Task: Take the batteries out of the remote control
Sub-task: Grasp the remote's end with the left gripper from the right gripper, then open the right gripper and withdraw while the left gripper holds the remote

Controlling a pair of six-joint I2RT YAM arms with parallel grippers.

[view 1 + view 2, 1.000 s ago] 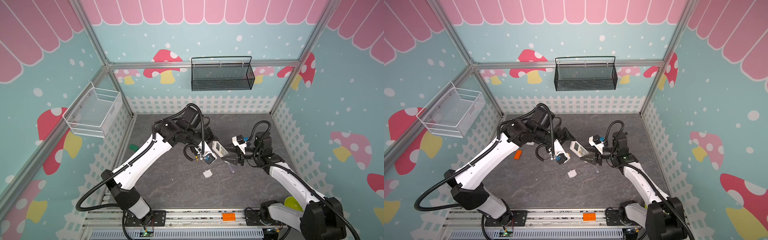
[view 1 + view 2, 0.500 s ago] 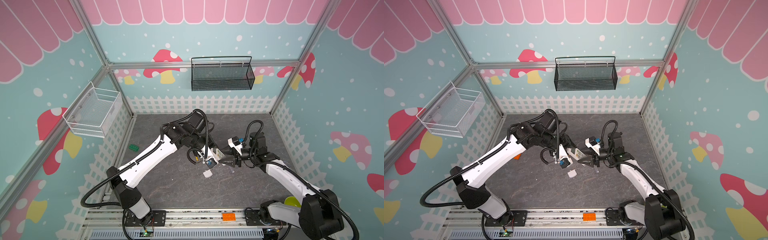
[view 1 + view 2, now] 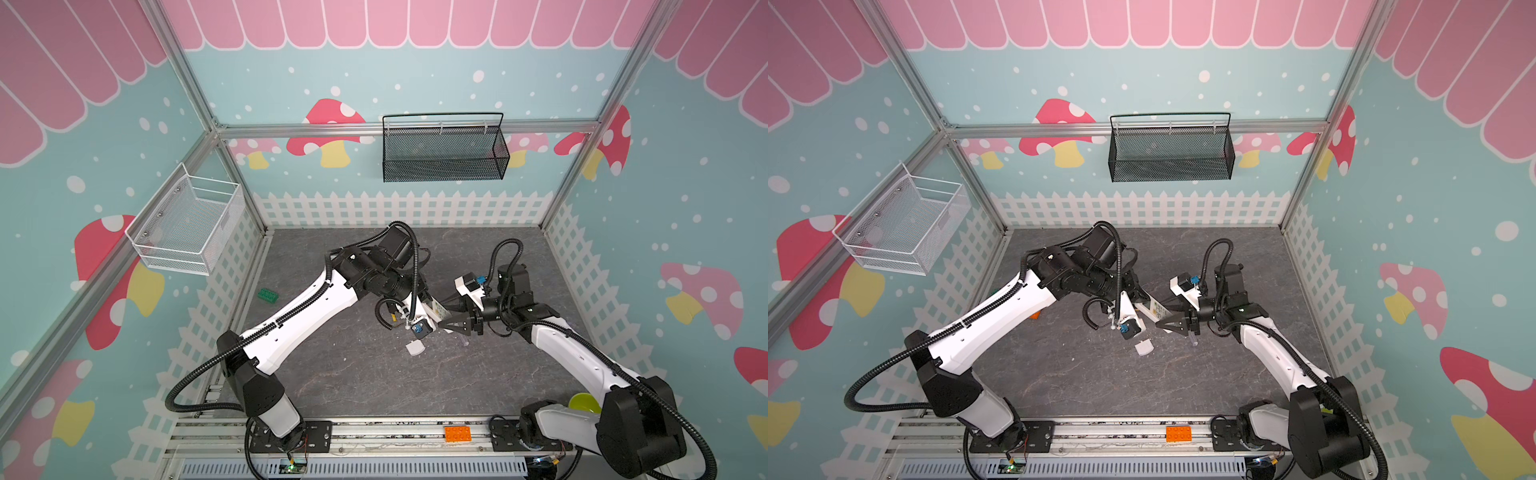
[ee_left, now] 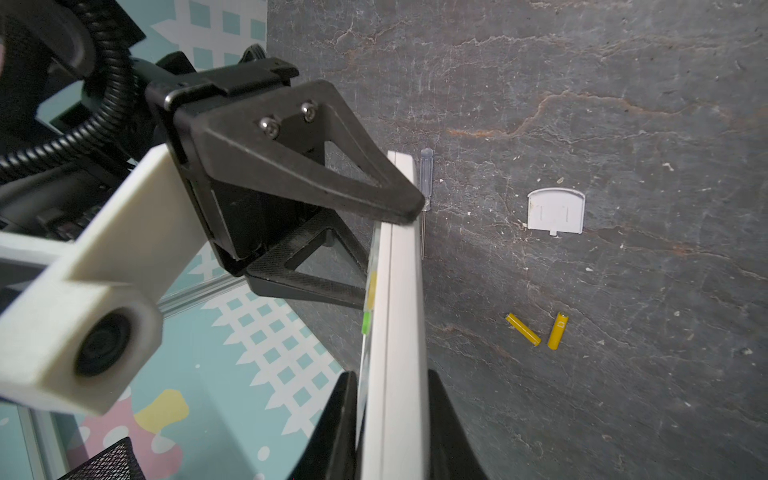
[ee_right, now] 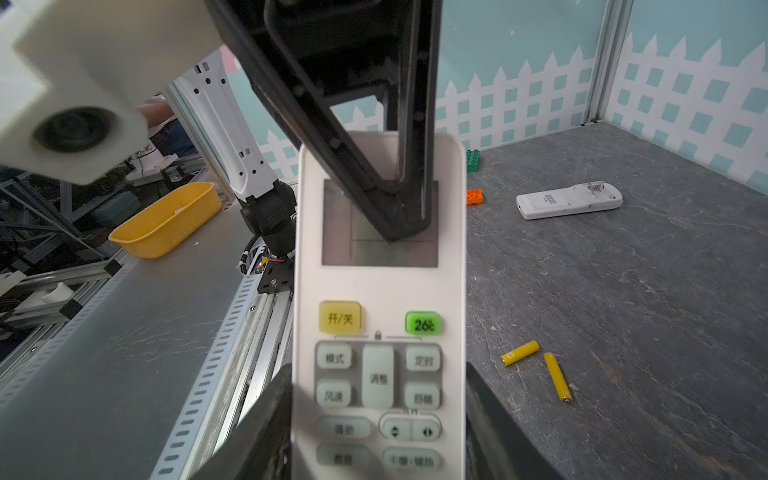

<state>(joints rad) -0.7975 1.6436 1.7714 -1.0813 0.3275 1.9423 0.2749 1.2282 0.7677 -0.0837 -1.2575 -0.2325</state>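
The grey table (image 3: 353, 374) fills the floor of the booth. A black mesh basket (image 3: 442, 158) hangs on the rail of the back wall, and a white wire basket (image 3: 187, 226) is fixed to the left wall. In both top views only their own mesh floors show through. Past the table's edge stands a yellow tub (image 5: 166, 224). There is a pale scrap near its rim, but I cannot tell what it is.

Above the middle of the table the two arms hold one white remote control (image 5: 378, 291) clear of the surface. The right gripper (image 5: 378, 368) clamps the remote control by its long side edges at the button end. The left gripper (image 4: 390, 374) pinches it front to back, with one finger (image 5: 390, 216) pressed on the display. The battery compartment faces away from the cameras, so its contents are hidden.

A second remote (image 5: 569, 201) lies face down farther back on the table. One end of it looks open, but it is too small to tell what is inside. A white battery cover (image 4: 556, 210) lies flat on the table below the held remote control. A clear-handled screwdriver (image 4: 426, 170) lies near it.

One yellow battery (image 5: 519, 353) and a second yellow battery (image 5: 557, 376) lie loose on the table, their ends close together in a V. A green brick (image 5: 473, 160) and an orange brick (image 5: 473, 196) sit toward the left wall.
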